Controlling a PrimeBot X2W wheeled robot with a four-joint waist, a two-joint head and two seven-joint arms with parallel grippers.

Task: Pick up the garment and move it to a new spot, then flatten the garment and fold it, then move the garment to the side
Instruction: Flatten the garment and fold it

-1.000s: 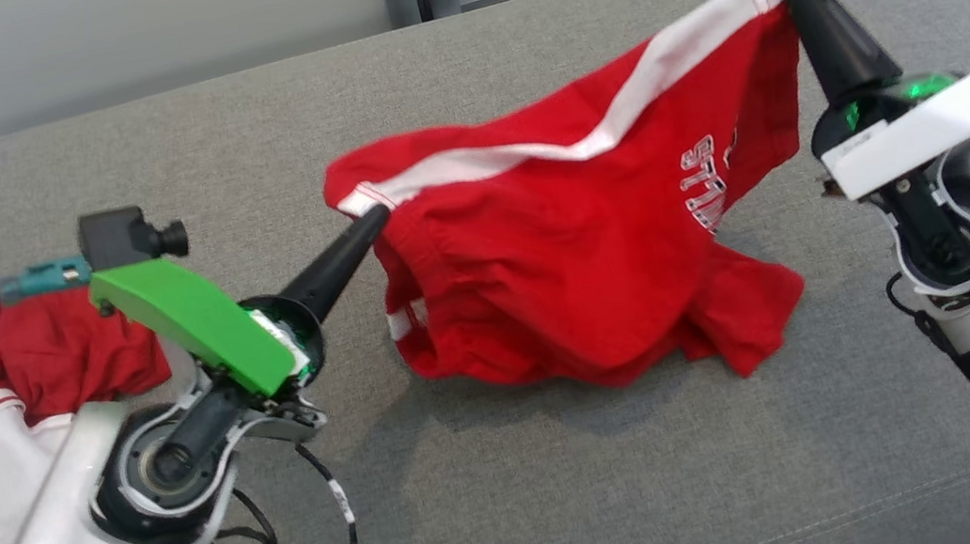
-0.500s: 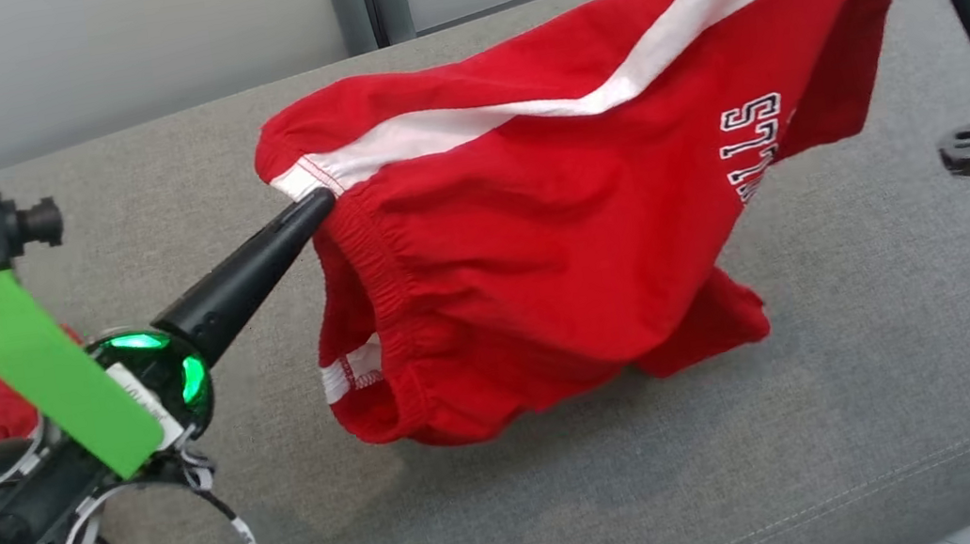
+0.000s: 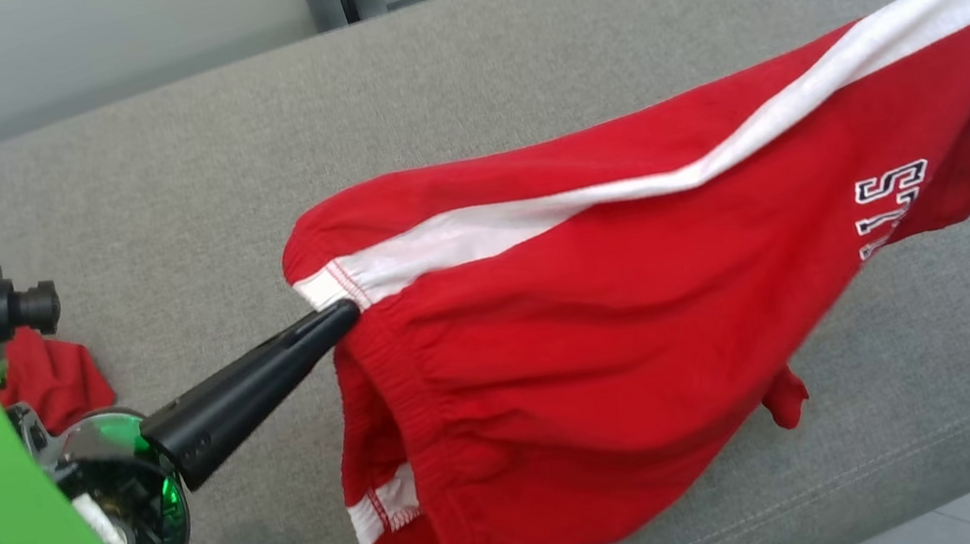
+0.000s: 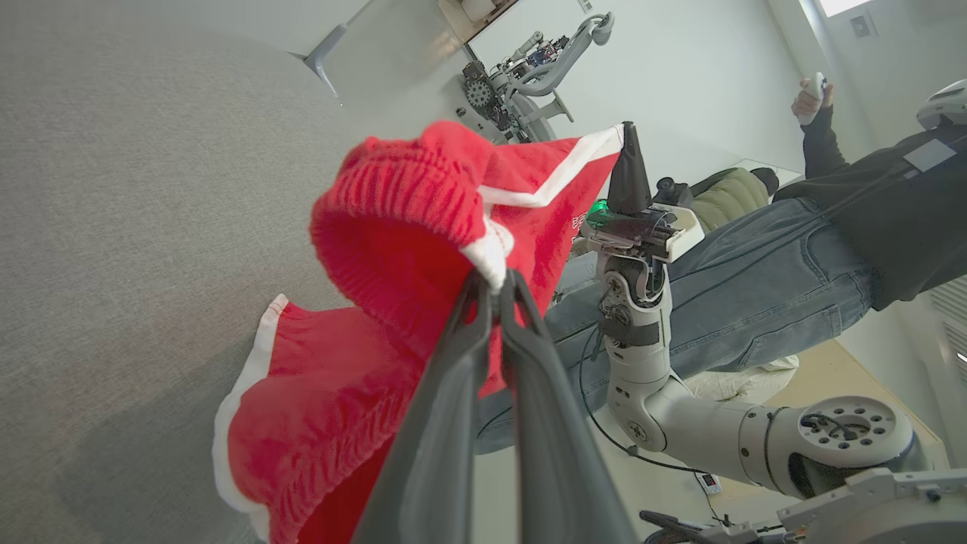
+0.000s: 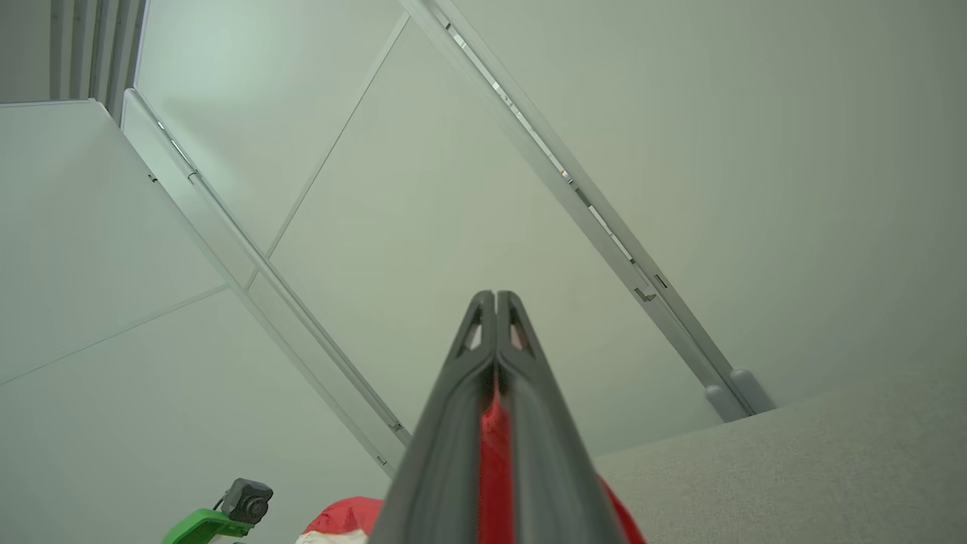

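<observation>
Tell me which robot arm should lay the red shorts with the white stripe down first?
Probably the left. The left gripper pinches the waistband end of the red shorts with the white stripe in the air, well above the grey couch cushion; the right gripper holds the other end up higher.

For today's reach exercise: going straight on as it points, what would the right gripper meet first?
Likely the pale wall panel; the right gripper, shut on the red shorts, points there. Depth unclear.
</observation>
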